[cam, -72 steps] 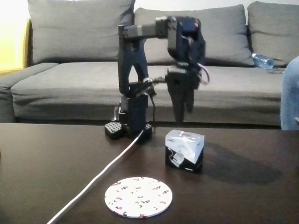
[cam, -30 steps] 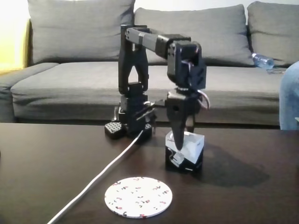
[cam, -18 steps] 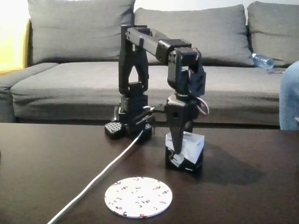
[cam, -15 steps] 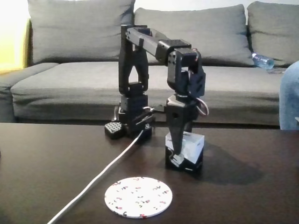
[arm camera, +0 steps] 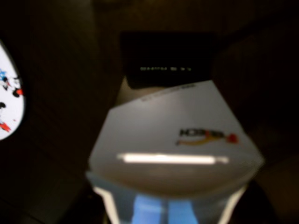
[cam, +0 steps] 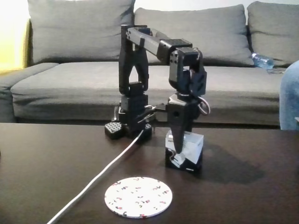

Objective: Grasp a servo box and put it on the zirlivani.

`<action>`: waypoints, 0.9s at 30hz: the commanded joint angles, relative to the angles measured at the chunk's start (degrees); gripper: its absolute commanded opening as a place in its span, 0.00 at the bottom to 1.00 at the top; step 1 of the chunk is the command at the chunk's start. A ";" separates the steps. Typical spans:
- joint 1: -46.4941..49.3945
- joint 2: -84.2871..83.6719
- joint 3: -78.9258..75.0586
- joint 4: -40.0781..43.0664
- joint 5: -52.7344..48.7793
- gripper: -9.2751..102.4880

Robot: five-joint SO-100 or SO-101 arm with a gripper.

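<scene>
Going left to right in the fixed view: a white cable (cam: pixel 98 179) runs from the table's (cam: pixel 42 158) front edge up to the arm's base at the back edge. The disc (cam: pixel 138 196) lies bare near the front edge, just right of the cable. Further right and further back, the box (cam: pixel 191 148) stands on the table, well apart from the disc. The gripper (cam: pixel 179 150) is lowered over the box, one finger down its front face; whether it is pinching the box or spread around it cannot be told. In the wrist view the box (arm camera: pixel 173 140) sits close below the camera, the disc (arm camera: pixel 7 107) at the left edge.

The approach looks done; lifting, carrying and placing remain. The cable lies beside the disc but seems clear of the path. A sofa (cam: pixel 70 79) and a bottle (cam: pixel 261 60) stand behind.
</scene>
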 commanded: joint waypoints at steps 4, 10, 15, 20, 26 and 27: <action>-0.79 0.70 -13.62 10.11 5.80 0.15; -1.58 0.35 -27.86 22.50 19.60 0.15; -1.41 0.35 -31.11 22.41 37.62 0.15; -1.67 0.44 -33.75 21.97 58.10 0.15; 2.29 0.26 -36.74 20.74 80.60 0.15; 3.34 0.18 -36.56 20.74 83.76 0.15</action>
